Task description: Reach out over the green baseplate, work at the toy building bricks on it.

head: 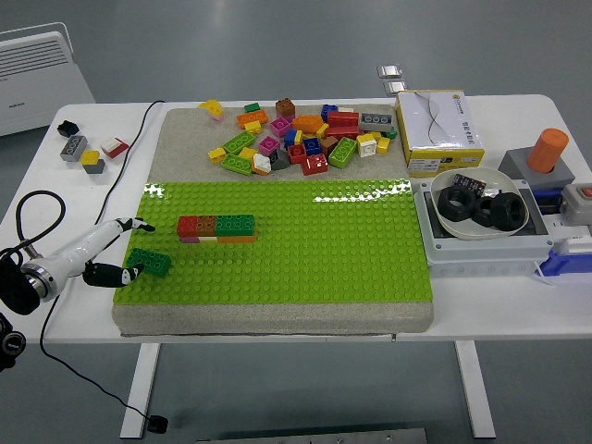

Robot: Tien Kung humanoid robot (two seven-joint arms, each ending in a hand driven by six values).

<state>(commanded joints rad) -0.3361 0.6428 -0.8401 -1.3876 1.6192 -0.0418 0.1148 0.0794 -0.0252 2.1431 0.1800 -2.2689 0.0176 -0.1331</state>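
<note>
The green baseplate (305, 240) lies on a grey mat in the middle of the table. A dark green brick (148, 262) sits near its left edge. A short wall of red, brown and green bricks over pink, white and orange ones (217, 228) stands to the right of it. My left hand (128, 250) reaches in from the left with its fingers spread and holds nothing. Its thumb tip (129, 272) is at the dark green brick's left end; I cannot tell if it touches. The index finger (139, 223) points over the plate's edge.
A pile of loose bricks (301, 139) lies on the mat behind the plate. A yellow and white box (439, 129), a bowl of black nuts (481, 208) and an orange cylinder (548, 150) stand at the right. Small bricks (88, 150) and a black cable (120, 166) lie at the left.
</note>
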